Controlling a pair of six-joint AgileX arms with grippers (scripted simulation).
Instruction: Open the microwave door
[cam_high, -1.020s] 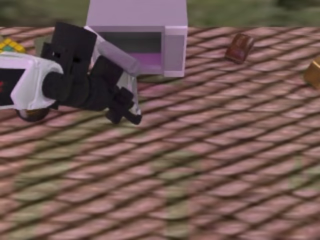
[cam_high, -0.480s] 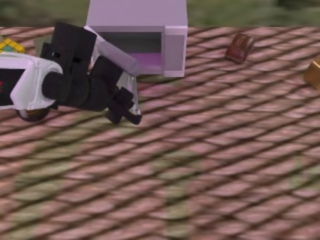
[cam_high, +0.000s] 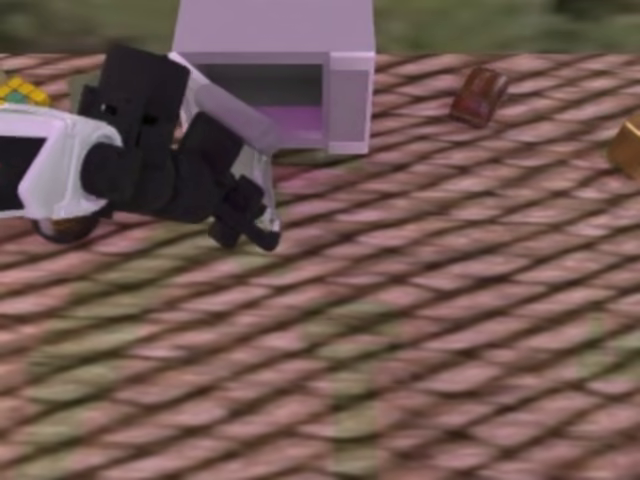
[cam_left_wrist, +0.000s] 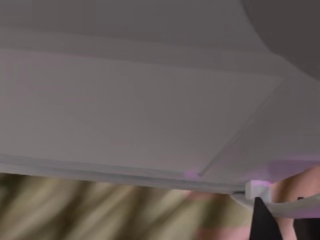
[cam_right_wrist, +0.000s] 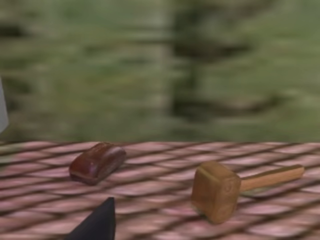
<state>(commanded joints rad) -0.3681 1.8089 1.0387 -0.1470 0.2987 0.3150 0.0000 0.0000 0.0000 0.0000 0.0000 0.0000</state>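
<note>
Microwave (cam_high: 300, 60) sits at the table's far edge, left of centre, its door (cam_high: 235, 112) swung out leftward, purple interior showing. Left gripper (cam_high: 250, 215) is at the door's free edge; whether it pinches the handle, I cannot tell. Right gripper (cam_right_wrist: 97, 222) shows one fingertip only, near a brown block (cam_right_wrist: 96, 162) and wooden mallet (cam_right_wrist: 220, 190).

— Lighting?
— Even and soft; a faint shadow lies on the table (cam_high: 420, 330) just beside the microwave (cam_high: 275, 70).
— Focus?
— Backdrop beyond the microwave is blurred; no glare.
</note>
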